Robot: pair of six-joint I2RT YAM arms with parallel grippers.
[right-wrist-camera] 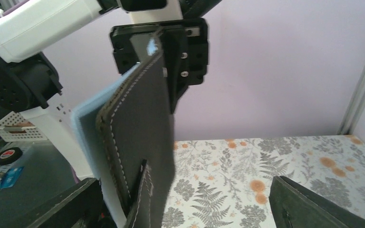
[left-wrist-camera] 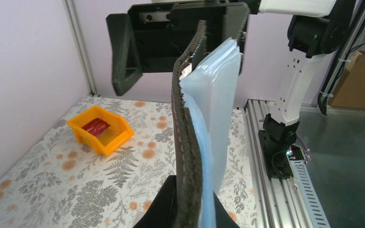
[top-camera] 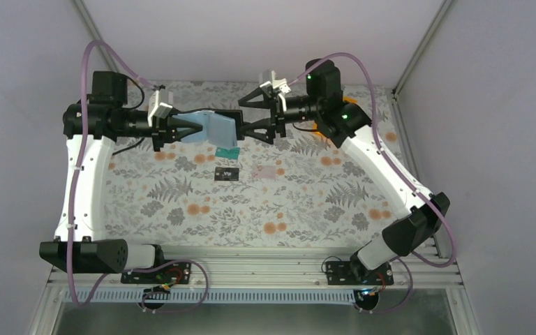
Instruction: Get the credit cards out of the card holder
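Top external, raised left fingers (top-camera: 180, 125) pinching card holder (top-camera: 218, 130)

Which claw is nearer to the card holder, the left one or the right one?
Left. The left claw is shut on the card holder; the right claw stands open at its other end.

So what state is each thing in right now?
Holder: held up in the air, sleeves fanned open.
Left tool: shut on the holder.
Right tool: open, straddling the holder.
Teal card: flat on the table.
Black card: flat on the table.
Pink card: flat on the table.
Bin: upright, red card inside.
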